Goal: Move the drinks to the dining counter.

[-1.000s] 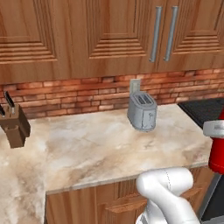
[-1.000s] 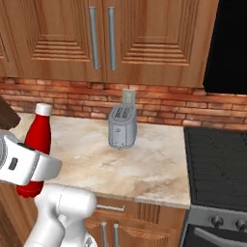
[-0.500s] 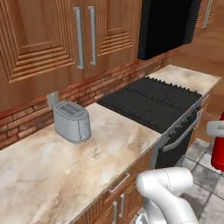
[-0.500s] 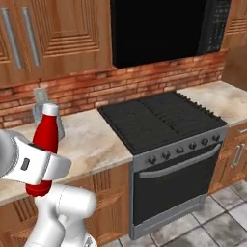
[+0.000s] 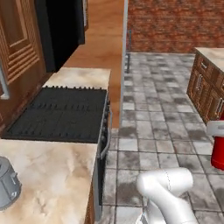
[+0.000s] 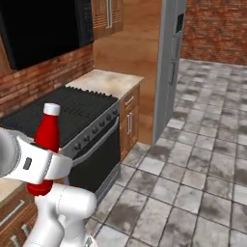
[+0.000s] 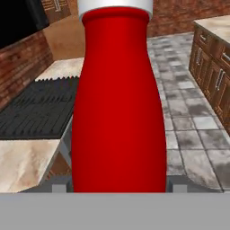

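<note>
In the end effector (image 7: 117, 188), held upright and clear of every surface, stands the slim red bottle (image 7: 117, 108), its white cap (image 7: 115, 5) uppermost; the fingers close on its lower body, one on each side, so the end effector is gripping the bottle. In the right base view the same bottle (image 6: 45, 144) rises above the white forearm (image 6: 26, 161), with its base showing below the gripper. Below and to the left of the end effector runs the marbled counter (image 5: 48, 183), whose front edge drops to wooden cabinet doors, and next along it sits the black stove (image 5: 59, 113) with its oven front (image 6: 99, 154) facing the open floor. A silver toaster (image 5: 8, 183) stands on the counter well to the left of the end effector, near the frame edge. Beyond the stove a short stretch of counter (image 6: 108, 79) ends against a tall grey refrigerator (image 6: 171, 62). To the right of the end effector and ahead of it lies a wide grey tiled floor (image 5: 157, 109), open as far as the brick wall (image 5: 175, 24). Farther right, across that floor, a beige stone slab on a wood base (image 5: 210, 78) shows one corner and its near edge.
</note>
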Motion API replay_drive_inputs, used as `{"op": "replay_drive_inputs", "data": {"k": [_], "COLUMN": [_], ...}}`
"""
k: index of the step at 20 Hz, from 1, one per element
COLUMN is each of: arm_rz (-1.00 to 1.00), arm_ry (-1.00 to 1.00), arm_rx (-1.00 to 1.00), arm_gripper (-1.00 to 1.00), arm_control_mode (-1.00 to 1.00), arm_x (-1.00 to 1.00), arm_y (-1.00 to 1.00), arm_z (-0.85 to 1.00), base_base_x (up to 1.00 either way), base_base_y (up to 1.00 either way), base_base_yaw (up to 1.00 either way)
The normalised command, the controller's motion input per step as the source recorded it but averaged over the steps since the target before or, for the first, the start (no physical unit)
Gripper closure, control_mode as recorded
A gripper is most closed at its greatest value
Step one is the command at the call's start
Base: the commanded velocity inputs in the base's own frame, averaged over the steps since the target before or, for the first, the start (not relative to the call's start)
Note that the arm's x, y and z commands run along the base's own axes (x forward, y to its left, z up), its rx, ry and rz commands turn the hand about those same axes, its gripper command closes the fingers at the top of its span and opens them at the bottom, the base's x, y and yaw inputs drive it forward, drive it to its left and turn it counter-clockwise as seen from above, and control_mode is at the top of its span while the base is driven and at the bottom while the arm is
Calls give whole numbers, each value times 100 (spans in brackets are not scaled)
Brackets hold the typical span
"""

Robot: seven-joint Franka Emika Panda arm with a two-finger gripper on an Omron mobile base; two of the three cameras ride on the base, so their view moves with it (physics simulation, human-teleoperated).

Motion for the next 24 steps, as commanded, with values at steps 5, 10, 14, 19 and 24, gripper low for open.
{"op": "replay_drive_inputs", "data": {"k": [5, 10, 14, 19, 24], "arm_rz": [0, 0, 0, 0, 0], "arm_ry": [0, 0, 0, 0, 0], "arm_rx": [0, 0, 0, 0, 0], "arm_gripper": [100, 100, 100, 100, 100], "arm_control_mode": [100, 100, 100, 100, 100], "arm_x": [0, 0, 0, 0, 0], "arm_y": [0, 0, 0, 0, 0], "arm_z": [0, 0, 0, 0, 0], "base_base_x": [17, 81, 100, 100, 100], "base_base_y": [-42, -100, -100, -100, -100], "base_base_yaw": [-80, -16, 0, 0, 0]}}
